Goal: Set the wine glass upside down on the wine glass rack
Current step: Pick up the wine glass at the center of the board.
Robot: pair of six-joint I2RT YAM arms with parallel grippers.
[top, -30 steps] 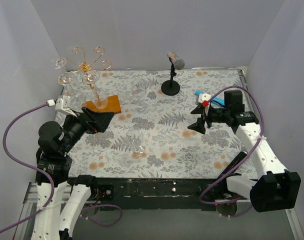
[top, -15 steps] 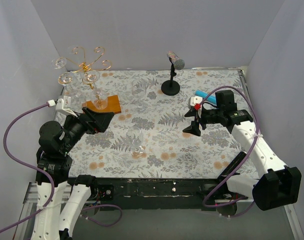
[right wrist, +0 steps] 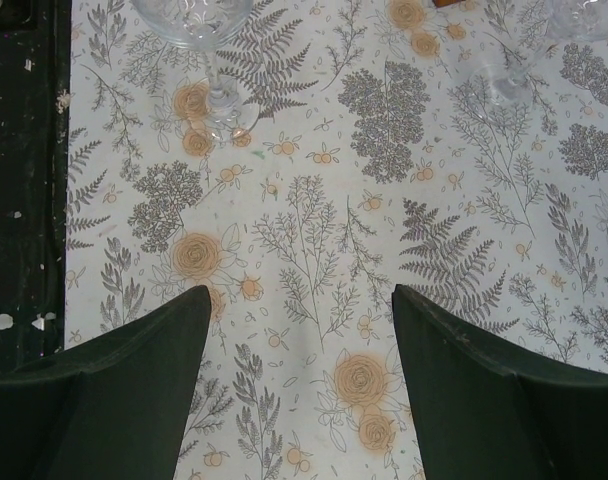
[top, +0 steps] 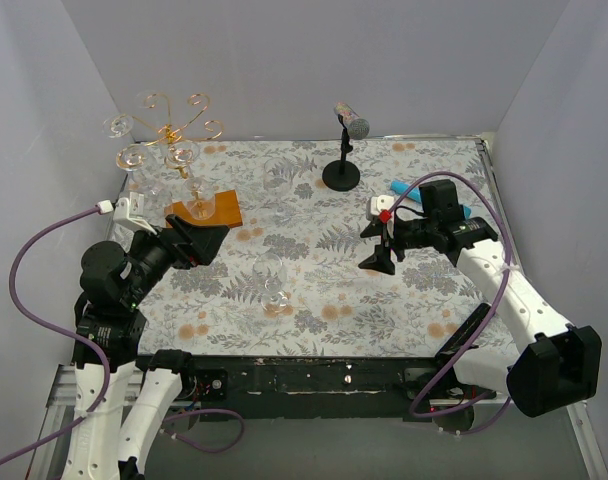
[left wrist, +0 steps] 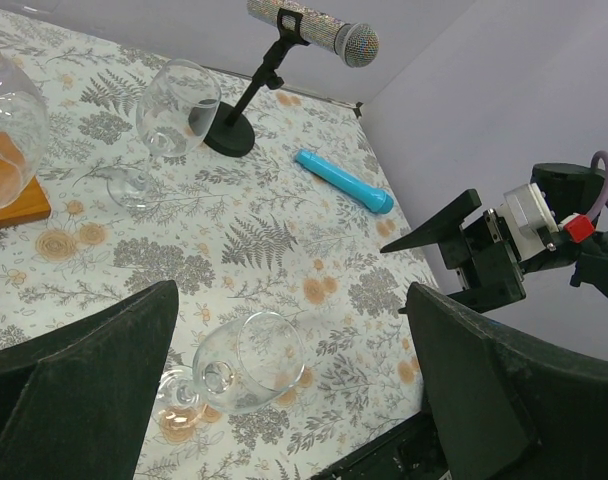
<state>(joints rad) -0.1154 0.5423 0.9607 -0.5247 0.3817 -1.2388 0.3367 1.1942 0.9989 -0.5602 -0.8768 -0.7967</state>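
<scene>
My right pincer (top: 375, 245) is spread wide and has hold of nothing. Between its fingers (right wrist: 114, 390) I see only patterned table (top: 324, 315). It hangs low over the right middle of the table with its mouth turned left. I judge that is to line it up with the near glass (top: 270, 278), which looks to be standing on its foot towards the near edge, left of this pincer and well apart from it. The glass shows only at the top edge of my right wrist view, so the reach is not yet made.

My left pincer (top: 206, 238) is fully open too, empty and touching nothing. It sits at the left, just on the near side of the rack (top: 224, 207). I think it is parked there to leave the glass to the other arm and to be on hand at the rack.

The rack is in the far left corner, its gold curls high above the wooden base. Several glasses seem to hang from them bowl-down, which is how the near glass must end.

A far glass (left wrist: 174, 100) stands between the rack and the mic (top: 350, 123). A blue tube (left wrist: 342, 180) lies far right, just beyond my right wrist. Neither looks to be in the way.
</scene>
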